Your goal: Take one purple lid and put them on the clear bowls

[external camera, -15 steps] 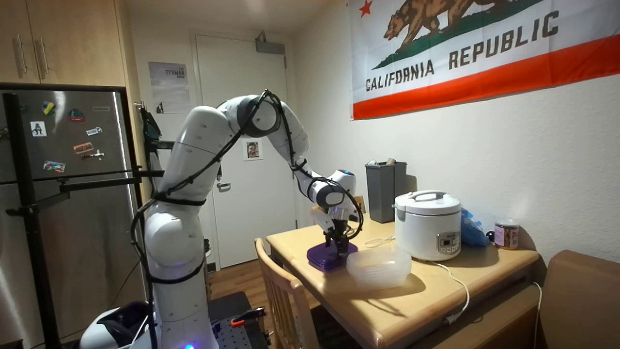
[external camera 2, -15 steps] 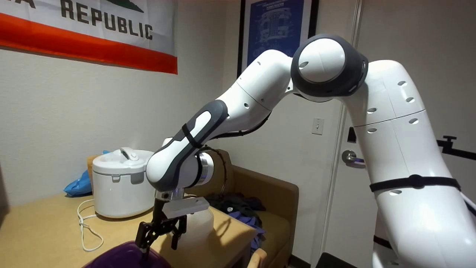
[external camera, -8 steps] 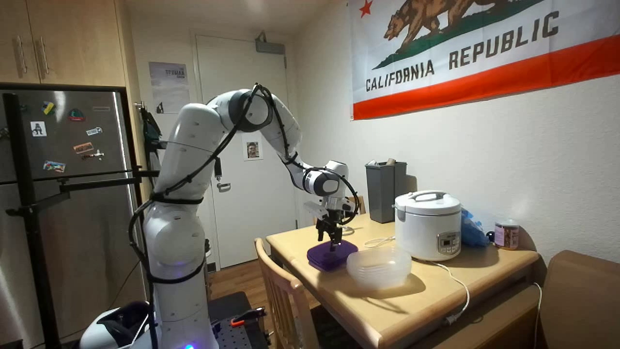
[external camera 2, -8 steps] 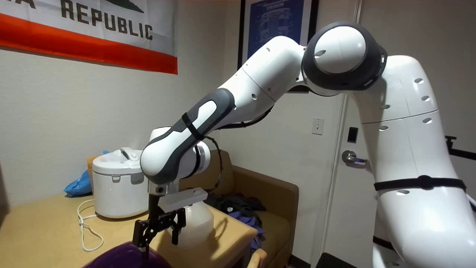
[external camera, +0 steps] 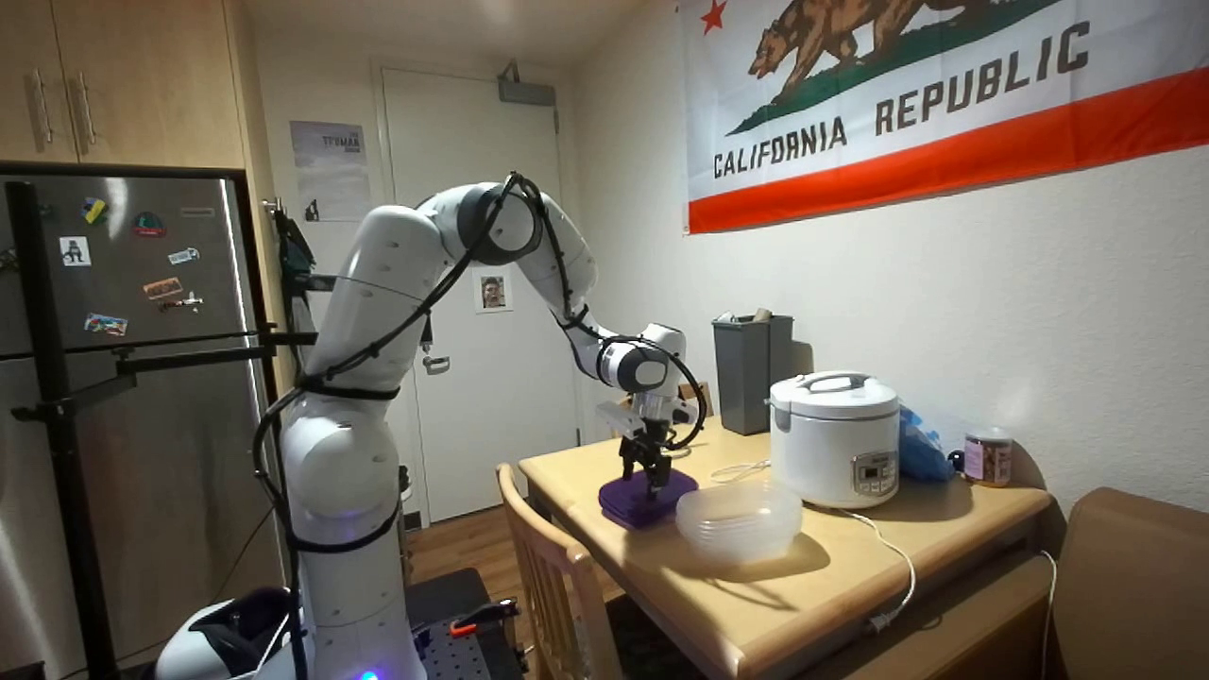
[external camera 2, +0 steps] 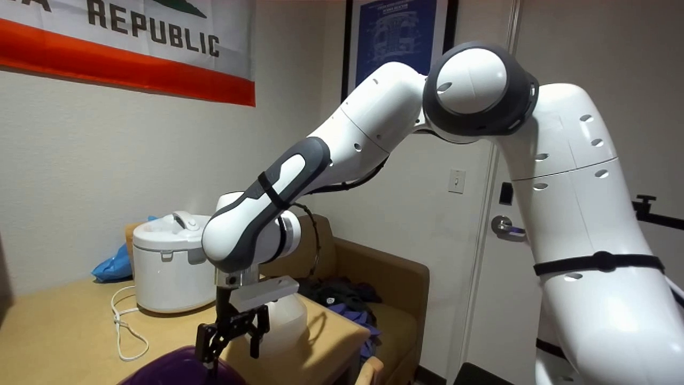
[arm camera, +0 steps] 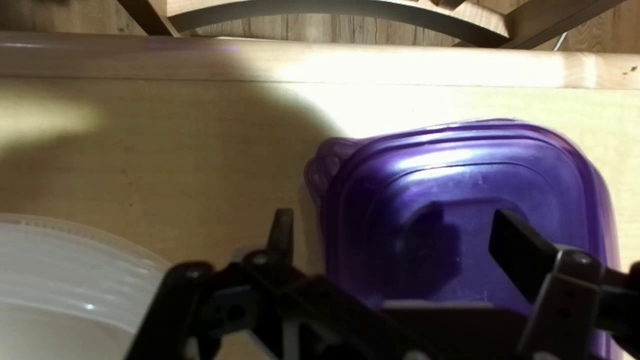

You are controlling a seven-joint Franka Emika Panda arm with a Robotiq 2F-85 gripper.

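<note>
- The gripper (arm camera: 392, 217) stands with its fingers spread wide above a stack of purple plastic lids (external camera: 628, 502); whether a fingertip touches the stack, I cannot tell.
- The wrist view shows best how the fingers sit: one over the top purple lid (arm camera: 475, 235), the other outside that lid's edge, on the side toward the nested clear bowls (external camera: 739, 524).
- The top purple lid lies flat; tabs poking out at one corner, a raised ring in its surface and a dark shadow across it show in the wrist view.
- An exterior view takes in the whole stack and the bowls, side by side on the wooden table (external camera: 812, 586). The wrist view shows bare tabletop between them, but only a curved piece of the bowls' rims.
- That exterior view also has a gray bin (external camera: 741, 378), a labeled jar (external camera: 989, 460) and a refrigerator (external camera: 132, 434) with magnets.
- An exterior view shows a brown armchair (external camera 2: 395, 321) heaped with clothes (external camera 2: 347, 294); there the lower edge cuts off the lids, and the gripper partly hides the bowls.
- Both exterior views show the white rice cooker (external camera 2: 171, 280) and the blue plastic bag (external camera 2: 113, 267).
- Past the table's edge, the wrist view catches a wooden chair (arm camera: 345, 7).
</note>
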